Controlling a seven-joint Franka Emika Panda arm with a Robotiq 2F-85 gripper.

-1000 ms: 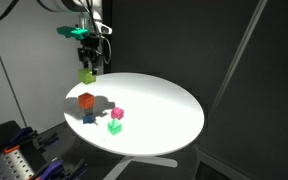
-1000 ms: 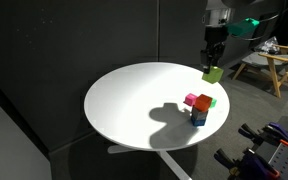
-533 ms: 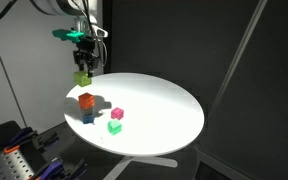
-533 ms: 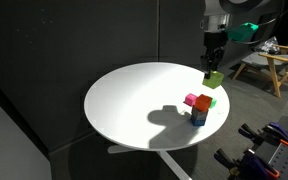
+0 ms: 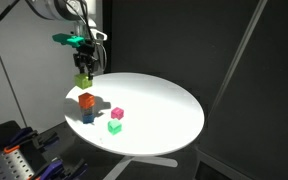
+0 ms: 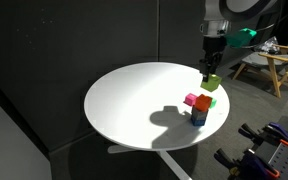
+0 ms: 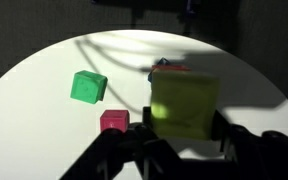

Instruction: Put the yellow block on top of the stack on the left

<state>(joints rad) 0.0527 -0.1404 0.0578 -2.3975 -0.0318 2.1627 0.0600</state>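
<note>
My gripper [image 5: 83, 72] is shut on the yellow block [image 5: 83, 80] and holds it in the air above the stack [image 5: 86, 108], an orange-red cube on a grey cube on a blue cube near the table's edge. In an exterior view the gripper [image 6: 212, 72] holds the yellow block [image 6: 212, 82] above the stack [image 6: 199, 111]. In the wrist view the yellow block [image 7: 184, 103] sits large between my fingers and hides most of the orange-red cube [image 7: 169, 68] below it.
A pink cube [image 5: 118, 114] and a green cube [image 5: 114, 127] lie on the round white table [image 5: 164, 110] beside the stack; both also show in the wrist view, pink [image 7: 114, 121] and green [image 7: 88, 86]. Wooden furniture [image 6: 266, 62] stands beyond the table.
My gripper has moved with the yellow block towards the stack and a little lower. The cubes on the table have not moved.
</note>
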